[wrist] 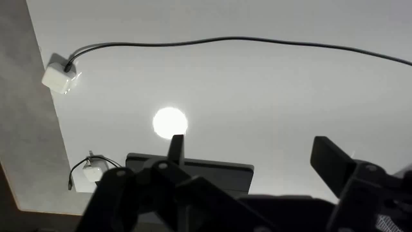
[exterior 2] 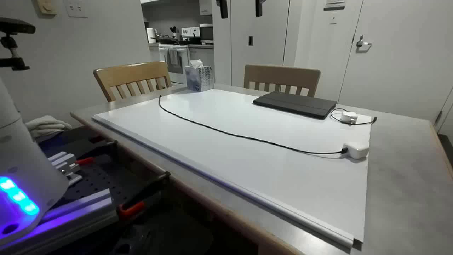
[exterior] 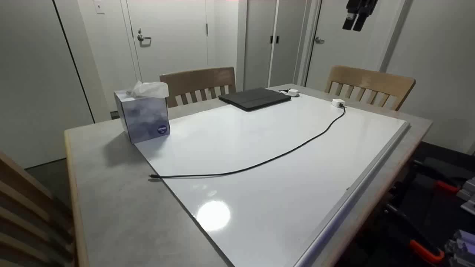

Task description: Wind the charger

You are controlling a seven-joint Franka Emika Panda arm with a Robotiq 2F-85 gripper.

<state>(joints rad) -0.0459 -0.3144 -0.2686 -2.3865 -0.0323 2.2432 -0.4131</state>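
In an exterior view, a grey surface (exterior: 111,207) carries a large white board (exterior: 230,141). The charger (exterior: 272,159) lies stretched across the board in one loose curve: its white adapter block (exterior: 337,102) sits at the far right, and its thin black cable (exterior: 193,175) sweeps to the near left, the tip reaching past the board's edge. A flat dark laptop (exterior: 256,98) lies on the far side, with a second white block (exterior: 293,92) just beside it. A tissue box (exterior: 146,116) stands at the left. The jaws hang high at the right, well apart from the charger.

In an exterior view, the pale robot base (exterior 2: 28,159) stands at the left, with glowing blue lights (exterior 2: 17,196). The cable runs from the far left to the right, where the adapter block rests at the board's edge. The second white block lies right of the laptop, with a black cord (exterior 2: 364,123) curving beside it. The tips of the jaws show above the scene, apart from each other.

In the wrist view, the jaws are spread wide, with board and part of the laptop visible between them. The adapter block is at the left, and the cable runs from it to the right and out of view.
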